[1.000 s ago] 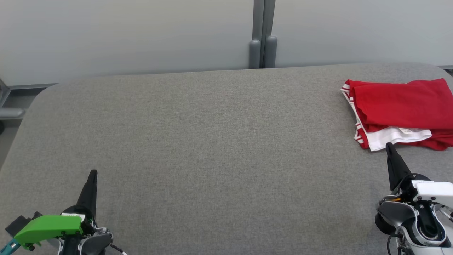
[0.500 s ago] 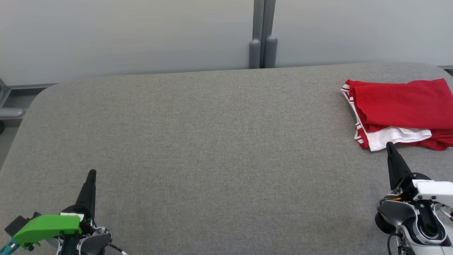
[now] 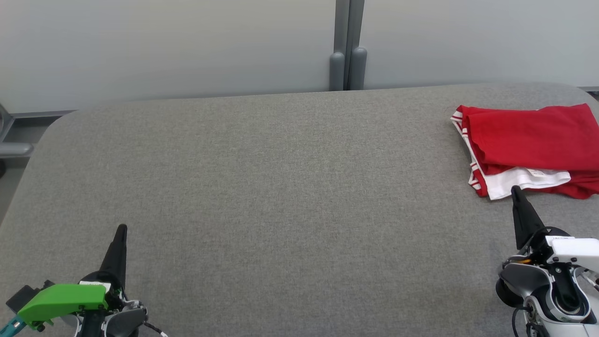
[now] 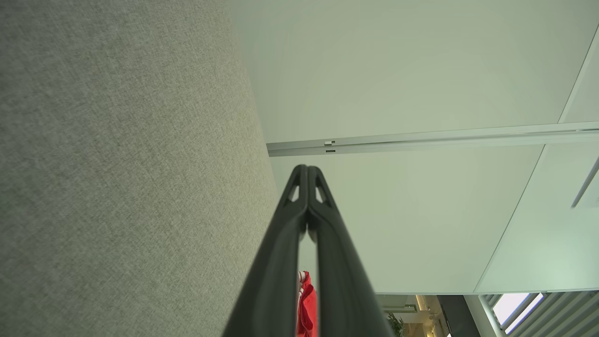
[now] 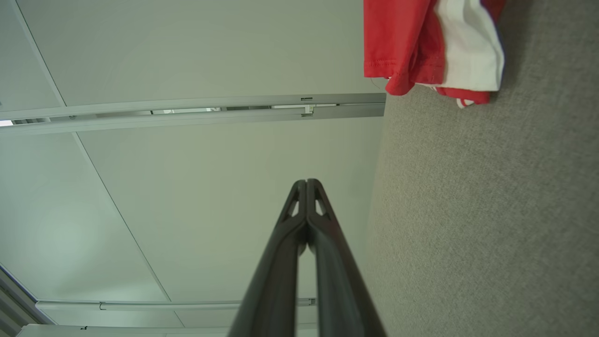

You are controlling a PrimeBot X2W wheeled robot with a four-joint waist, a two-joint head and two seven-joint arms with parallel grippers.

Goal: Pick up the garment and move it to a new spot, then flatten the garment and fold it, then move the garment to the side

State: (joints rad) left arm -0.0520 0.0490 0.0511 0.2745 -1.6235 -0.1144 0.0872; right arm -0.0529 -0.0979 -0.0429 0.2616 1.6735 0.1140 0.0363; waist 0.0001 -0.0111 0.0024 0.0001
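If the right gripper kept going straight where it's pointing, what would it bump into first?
Probably the pale wall panel beyond the table. The right gripper looks aimed past the garment, not at it, though depth is unclear.

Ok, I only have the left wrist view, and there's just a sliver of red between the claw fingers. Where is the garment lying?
Observer: The red garment lies folded at the far right of the grey table, cut off by the head view's right edge.
Operator: And the right claw?
Observer: The right claw is shut and empty, its tip close to the garment's near edge but apart from it.
Operator: Is the fold tidy?
Observer: Roughly; a white layer pokes out from under the red on the near side.
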